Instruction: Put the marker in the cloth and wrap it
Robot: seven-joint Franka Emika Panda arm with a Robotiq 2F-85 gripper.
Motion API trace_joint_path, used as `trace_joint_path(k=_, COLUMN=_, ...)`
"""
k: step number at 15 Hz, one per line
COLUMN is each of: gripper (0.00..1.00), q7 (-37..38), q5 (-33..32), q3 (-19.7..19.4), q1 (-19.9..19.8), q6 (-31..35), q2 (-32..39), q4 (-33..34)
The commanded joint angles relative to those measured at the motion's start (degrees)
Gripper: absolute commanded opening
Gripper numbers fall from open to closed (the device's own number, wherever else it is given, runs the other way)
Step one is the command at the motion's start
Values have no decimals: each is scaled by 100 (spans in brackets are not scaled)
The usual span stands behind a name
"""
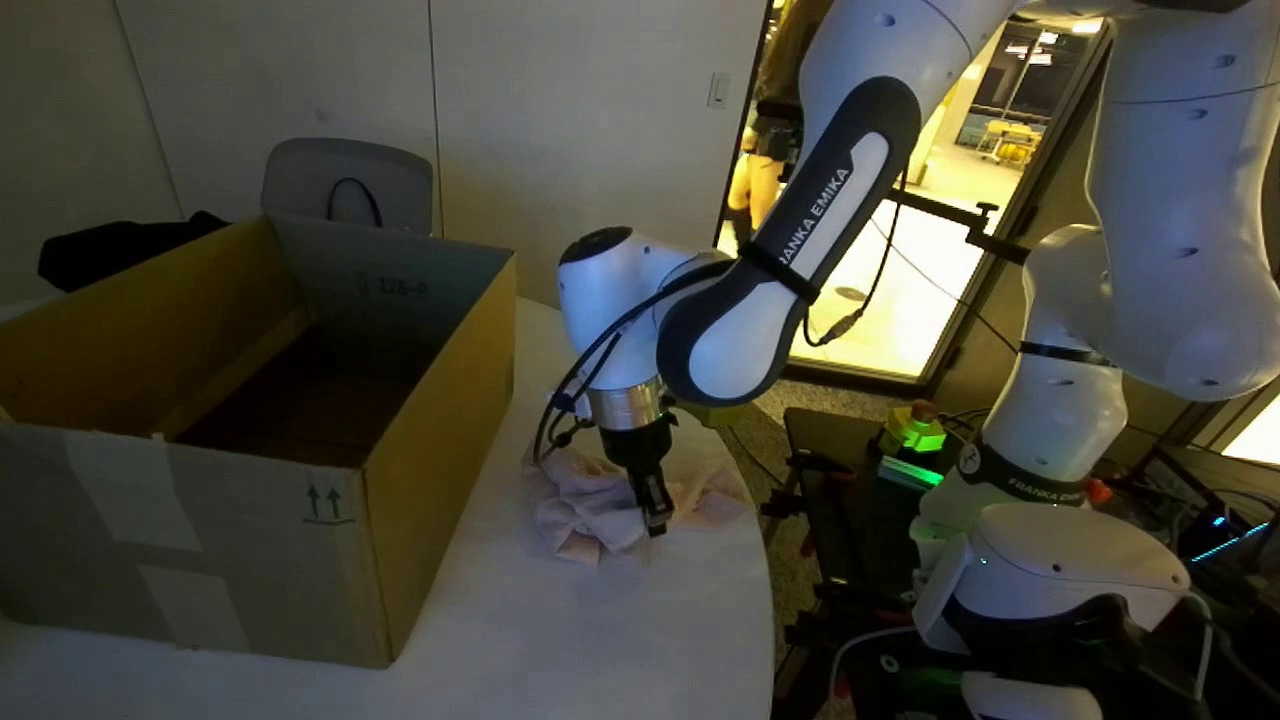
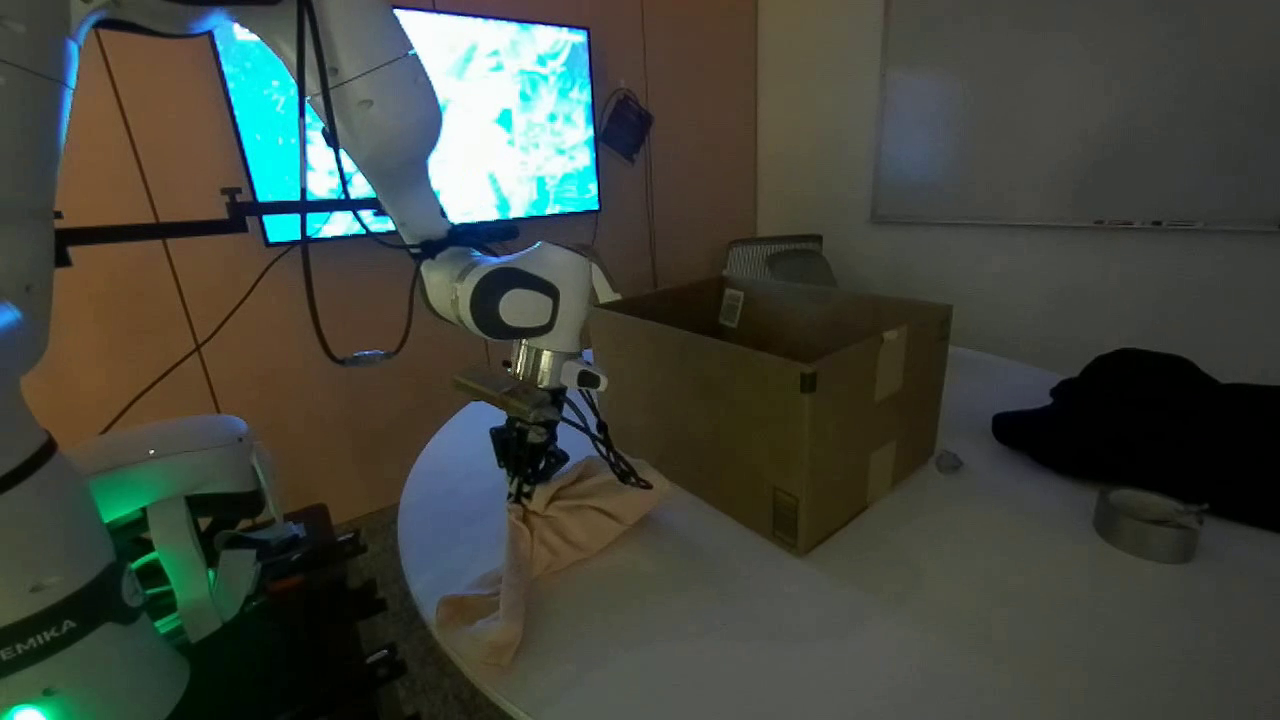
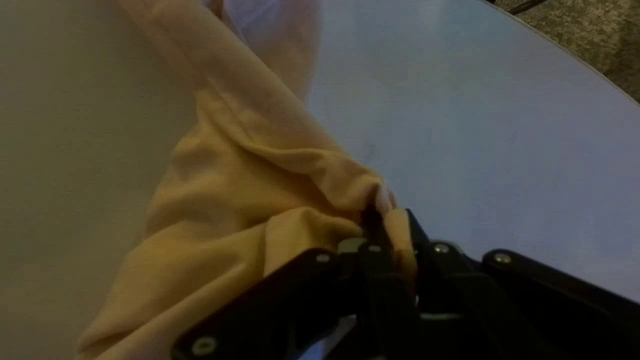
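Note:
A pale pink-orange cloth [image 1: 585,512] lies bunched on the white table near its edge. In another exterior view the cloth [image 2: 585,515] rises in folds to the fingertips, with one end spread toward the table edge. My gripper [image 1: 655,525] points down at the cloth; it also shows in an exterior view [image 2: 518,495]. In the wrist view the gripper [image 3: 392,225] is shut on a fold of the cloth [image 3: 210,200], which is pinched between the fingers. The rest of the cloth trails away to the left and up. The marker does not show in any view; it is hidden or out of view.
A large open cardboard box [image 1: 440,480] stands on the white table [image 1: 600,640] close beside the cloth; it also shows in an exterior view [image 2: 700,430]. A grey tape roll [image 2: 1147,525] and a black garment [image 2: 1150,430] lie beyond the box. The table's rounded edge is near the gripper.

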Motion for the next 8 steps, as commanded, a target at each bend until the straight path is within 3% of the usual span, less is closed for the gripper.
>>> trace_joint_path(k=1, gripper=42, q7=260, q5=-13, q3=59, q1=136, q6=48, q2=90, q4=25)
trace_joint_path(k=8, gripper=95, q7=76, q5=282, q3=401, q1=129, q6=58, q2=-714, q4=-587)
